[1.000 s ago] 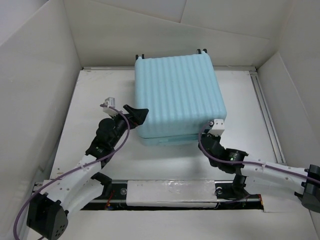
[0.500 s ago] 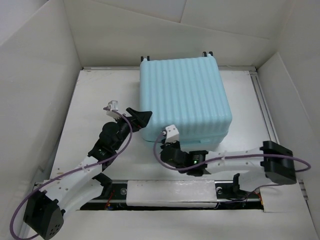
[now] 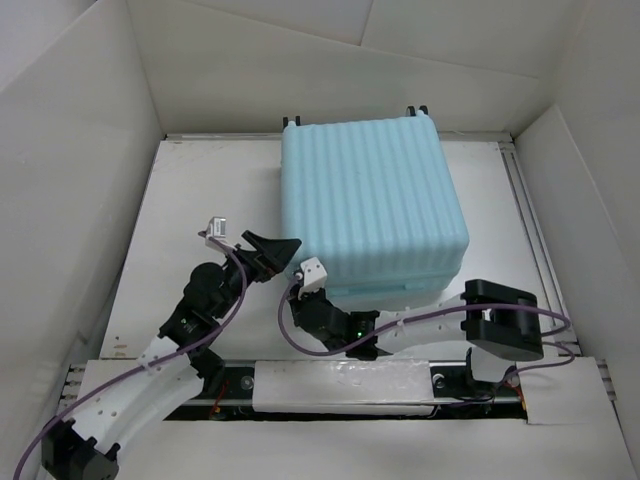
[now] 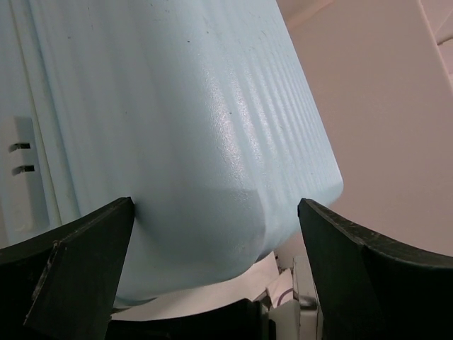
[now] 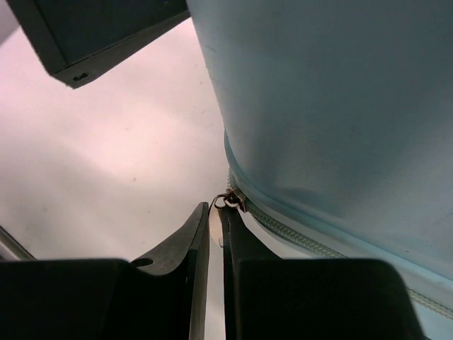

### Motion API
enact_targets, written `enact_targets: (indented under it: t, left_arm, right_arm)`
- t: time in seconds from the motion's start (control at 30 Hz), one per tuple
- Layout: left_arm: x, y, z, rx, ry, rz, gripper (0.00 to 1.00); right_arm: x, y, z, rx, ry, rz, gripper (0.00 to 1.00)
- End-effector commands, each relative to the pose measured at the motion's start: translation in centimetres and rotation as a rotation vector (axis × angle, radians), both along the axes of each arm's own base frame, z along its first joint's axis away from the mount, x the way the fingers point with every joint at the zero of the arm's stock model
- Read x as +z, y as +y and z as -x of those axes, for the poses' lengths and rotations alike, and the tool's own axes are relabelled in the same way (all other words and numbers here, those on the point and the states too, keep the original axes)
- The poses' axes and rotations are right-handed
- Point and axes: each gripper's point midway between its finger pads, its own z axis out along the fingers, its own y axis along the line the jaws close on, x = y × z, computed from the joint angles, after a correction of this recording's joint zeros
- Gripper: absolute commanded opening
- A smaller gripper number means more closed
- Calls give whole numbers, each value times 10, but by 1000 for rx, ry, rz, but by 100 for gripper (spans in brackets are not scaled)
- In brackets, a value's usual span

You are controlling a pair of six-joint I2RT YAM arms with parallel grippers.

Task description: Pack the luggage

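Note:
The luggage, a pale aqua ribbed hard-shell suitcase, lies shut on the white table, its wheels at the far edge. My right gripper sits at its near-left corner. In the right wrist view the right gripper is shut on the thin metal zipper pull, which hangs from the slider on the luggage seam. My left gripper stands open just left of that corner. In the left wrist view the left gripper has its jaws wide, the rounded corner of the luggage between them.
White cardboard walls enclose the table on three sides. A metal rail runs along the table's right edge. The arms' mounting bar spans the near edge. A dark part of the left gripper hangs above the right one.
My right gripper has travelled left along the luggage's near edge, from its right corner to its left corner, holding the zipper pull. The luggage shifted slightly right. The left gripper stayed by the corner.

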Motion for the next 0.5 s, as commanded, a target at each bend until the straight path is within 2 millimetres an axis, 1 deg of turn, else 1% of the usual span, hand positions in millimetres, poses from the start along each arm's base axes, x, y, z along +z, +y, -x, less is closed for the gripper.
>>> enact_targets:
  t: [0.0, 0.03, 0.07, 0.1, 0.13, 0.17, 0.2, 0.23, 0.27, 0.3, 0.33, 0.37, 0.4, 0.43, 0.47]
  left_arm:
    - [37, -26, 41, -219, -12, 137, 94]
    - [40, -25, 42, -219, -25, 129, 96]
    - [48, -23, 40, -201, -42, 124, 98]
    - [46, -21, 38, -186, -33, 105, 100]
    - [52, -17, 37, -168, -45, 103, 100]
    - [54, -14, 34, -147, -55, 86, 100]
    - [60, -9, 31, -113, -58, 75, 100]
    - [61, -8, 28, -99, -54, 60, 100]
    - [60, -7, 21, -77, -46, 37, 100]
    - [67, -5, 17, -63, -53, 30, 100]
    - [67, -3, 13, -53, -56, 7, 100]
    - [59, -1, 2, -28, -28, -29, 100]
    - [69, 1, -4, -11, -39, -36, 100]
    - [67, 3, -9, -5, -34, -75, 100]
    - [69, 6, -16, 15, -38, -89, 100]
  right_arm:
    - [66, 56, 49, 226, 24, -370, 0]
    - [77, 51, 54, 231, 18, -399, 0]
    - [77, 46, 55, 229, 26, -407, 0]
    - [78, 41, 60, 233, 26, -409, 0]
    - [72, 34, 67, 245, 31, -395, 0]
    - [79, 25, 70, 243, 32, -387, 0]
    - [79, 18, 73, 236, 43, -379, 0]
    - [76, 12, 79, 229, 57, -363, 0]
    - [73, 1, 80, 224, 74, -324, 0]
    - [72, -4, 83, 219, 87, -309, 0]
    - [70, -9, 84, 218, 91, -284, 5]
    - [68, -12, 90, 235, 105, -266, 12]
    - [61, -23, 89, 216, 118, -215, 38]
    - [58, -29, 93, 204, 137, -200, 50]
    - [62, -34, 98, 189, 133, -193, 59]
